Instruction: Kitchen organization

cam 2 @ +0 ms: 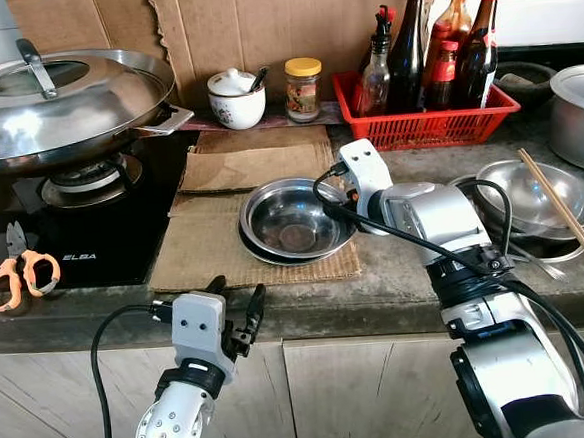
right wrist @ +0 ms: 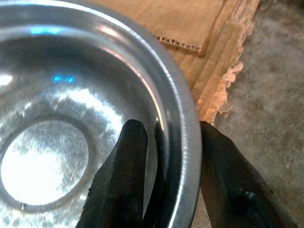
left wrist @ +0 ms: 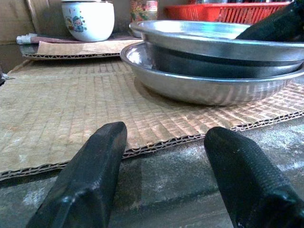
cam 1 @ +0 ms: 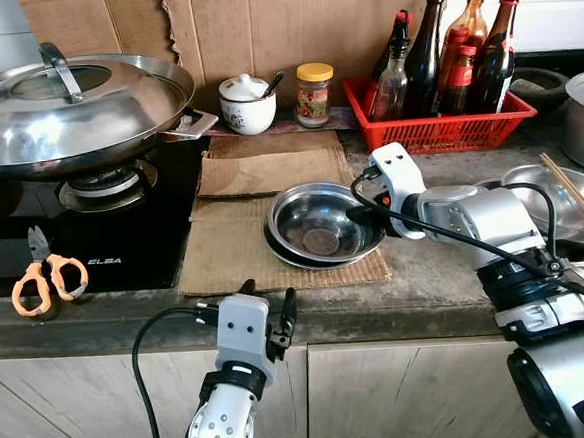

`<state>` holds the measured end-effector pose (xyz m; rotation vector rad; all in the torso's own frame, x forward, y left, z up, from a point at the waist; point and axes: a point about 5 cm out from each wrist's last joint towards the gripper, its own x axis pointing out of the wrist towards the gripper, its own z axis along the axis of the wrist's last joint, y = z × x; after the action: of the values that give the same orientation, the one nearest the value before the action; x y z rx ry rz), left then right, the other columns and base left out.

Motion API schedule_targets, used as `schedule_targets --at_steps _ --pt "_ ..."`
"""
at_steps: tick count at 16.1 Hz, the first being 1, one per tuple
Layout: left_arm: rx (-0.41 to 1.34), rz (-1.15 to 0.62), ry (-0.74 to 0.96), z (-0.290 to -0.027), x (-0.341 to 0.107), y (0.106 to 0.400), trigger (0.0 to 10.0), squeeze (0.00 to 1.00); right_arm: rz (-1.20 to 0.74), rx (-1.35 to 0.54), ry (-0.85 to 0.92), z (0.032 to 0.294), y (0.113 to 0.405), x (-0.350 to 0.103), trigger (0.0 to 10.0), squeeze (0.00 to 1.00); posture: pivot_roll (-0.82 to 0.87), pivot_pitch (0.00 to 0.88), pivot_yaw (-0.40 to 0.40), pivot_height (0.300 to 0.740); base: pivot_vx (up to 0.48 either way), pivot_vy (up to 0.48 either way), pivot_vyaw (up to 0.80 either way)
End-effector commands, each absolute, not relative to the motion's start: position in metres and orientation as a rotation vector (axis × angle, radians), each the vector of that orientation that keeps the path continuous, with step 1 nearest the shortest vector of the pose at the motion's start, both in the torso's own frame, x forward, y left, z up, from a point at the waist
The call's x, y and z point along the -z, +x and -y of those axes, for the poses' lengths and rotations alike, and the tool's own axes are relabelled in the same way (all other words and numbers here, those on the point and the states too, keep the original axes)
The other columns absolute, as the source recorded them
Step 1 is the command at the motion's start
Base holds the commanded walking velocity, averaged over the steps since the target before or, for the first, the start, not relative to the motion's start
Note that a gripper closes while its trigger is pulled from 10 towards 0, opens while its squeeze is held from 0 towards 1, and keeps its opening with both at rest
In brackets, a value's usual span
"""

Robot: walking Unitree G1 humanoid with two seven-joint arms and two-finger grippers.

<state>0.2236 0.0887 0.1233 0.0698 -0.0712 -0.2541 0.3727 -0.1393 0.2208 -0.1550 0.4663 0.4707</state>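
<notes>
Right now the right gripper [cam 1: 357, 215] has its jaws straddling the right rim of the top steel bowl [cam 1: 317, 220], one finger inside, one outside, narrow around the rim. That bowl sits nested in a second bowl [cam 1: 279, 248] on the cardboard mat [cam 1: 224, 254], mid-table, right of the stove [cam 1: 94, 248]. Left gripper [cam 1: 268, 306] hovers at the near table edge, jaws wide, holding nothing. Risk, as I judge it: the thin, slick rim could slip the pinch on lifting, or the lower bowl could drag along and clatter, maybe shifting the loose cardboard. Red bottle basket [cam 1: 436, 129] sits far right, well apart.
</notes>
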Motion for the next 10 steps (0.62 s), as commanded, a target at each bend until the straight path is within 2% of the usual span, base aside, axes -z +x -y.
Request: schedule_targets --at_steps 1,5,6,7,9,10 --pt "0.251 0.051 0.068 -0.0884 -0.1203 0.2239 10.0 0.0 -0.405 -0.462 -0.146 0.1387 0.3761 -0.2351 10.0 0.0 0.1 0.026 -0.064 0.74 0.0 0.0 0.0" --pt "0.25 0.05 0.067 -0.0881 -0.12 0.224 10.0 0.0 -0.341 -0.474 -0.154 0.1366 0.3777 -0.2432 10.0 0.0 0.1 0.023 -0.07 0.74 0.0 0.0 0.0" --pt "0.251 0.049 0.067 -0.0879 -0.1199 0.2238 10.0 0.0 -0.338 -0.479 -0.151 0.1359 0.3775 -0.2433 8.2 0.0 0.1 0.022 -0.07 0.74 0.0 0.0 0.0" --pt "0.252 0.05 0.067 -0.0878 -0.1198 0.2235 10.0 0.0 -0.345 -0.499 -0.153 0.1341 0.3757 -0.2424 0.0 0.0 0.1 0.019 -0.068 0.74 0.0 0.0 0.0" --pt "0.251 0.049 0.069 -0.0881 -0.1195 0.2233 10.0 0.0 -0.348 -0.511 -0.145 0.1324 0.3741 -0.2417 0.0 0.0 0.1 0.017 -0.069 0.74 0.0 0.0 0.0" --pt "0.252 0.05 0.07 -0.0883 -0.1196 0.2237 10.0 0.0 -0.36 -0.531 -0.154 0.1307 0.3731 -0.2403 6.5 0.0 0.1 0.017 -0.07 0.74 0.0 0.0 0.0"
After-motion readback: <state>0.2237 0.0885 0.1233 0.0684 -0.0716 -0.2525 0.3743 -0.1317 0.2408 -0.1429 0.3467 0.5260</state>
